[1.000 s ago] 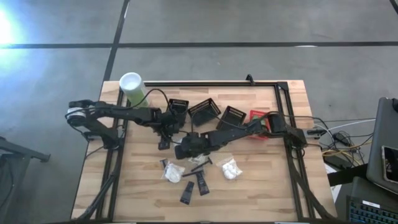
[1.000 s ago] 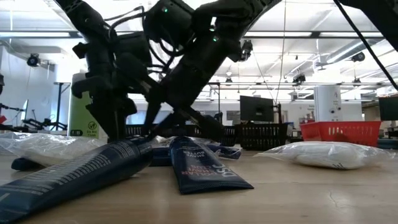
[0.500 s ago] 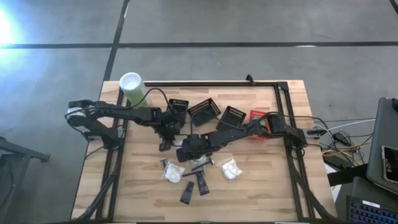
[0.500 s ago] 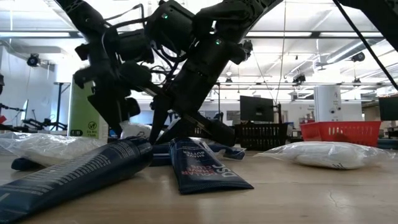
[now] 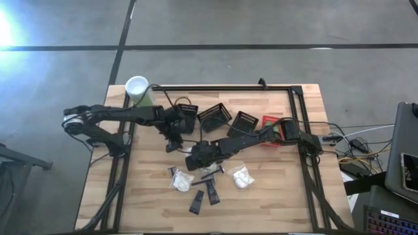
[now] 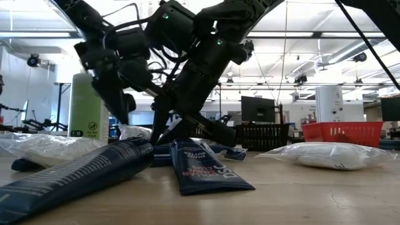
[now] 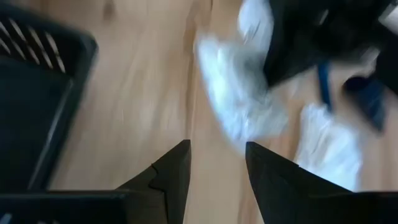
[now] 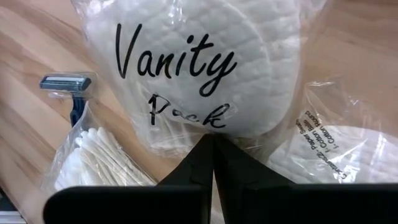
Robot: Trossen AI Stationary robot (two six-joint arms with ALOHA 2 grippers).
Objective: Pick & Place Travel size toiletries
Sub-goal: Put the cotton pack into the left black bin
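The toiletries lie on the wooden table's near middle. They are white packets and dark tubes. My right gripper points down, shut, with its tips at a white "Vanity Pack" packet. A packet of cotton swabs and a razor lie beside that packet. My left gripper hangs open above bare wood with nothing between its fingers. It is near a black basket. My right gripper's shut fingertips lie at the near edge of the Vanity Pack packet. They come slanting down from the table's right. I cannot tell whether the film is caught between them. The packet lies on the table.
Three black slotted baskets and a red one stand in a row at the far middle. A tall pale-green canister stands at the far left corner. A black frame rail edges the table.
My left gripper has risen off the table and rolled, with its fingers still apart. The white packet behind the dark tubes, which it hid before, now shows in the low view.
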